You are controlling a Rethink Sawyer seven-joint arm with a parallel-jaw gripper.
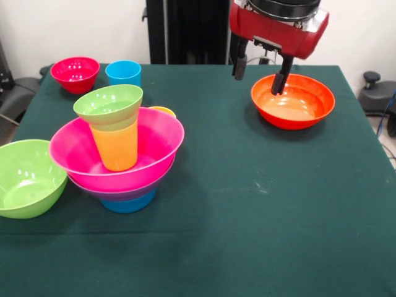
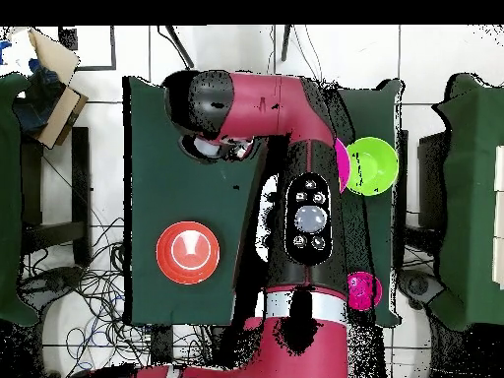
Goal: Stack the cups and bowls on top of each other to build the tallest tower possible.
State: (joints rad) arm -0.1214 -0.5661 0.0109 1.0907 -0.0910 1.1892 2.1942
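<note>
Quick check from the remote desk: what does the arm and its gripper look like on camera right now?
The arm is glossy red with black joint sections and a white band near its base. Its forearm carries a black oval panel of round buttons. The gripper hangs from a red housing with a black collar, and its two slim fingers are black.

We are counting seven bowls: pink (image 1: 154, 133), purple (image 1: 117, 193), blue (image 1: 129, 203), lime (image 1: 28, 176), orange (image 1: 292, 101), red (image 1: 75, 73), and small green (image 1: 108, 103). We are seeing three cups: orange-yellow (image 1: 116, 147), sky blue (image 1: 123, 73), pale yellow (image 1: 164, 111).
</note>
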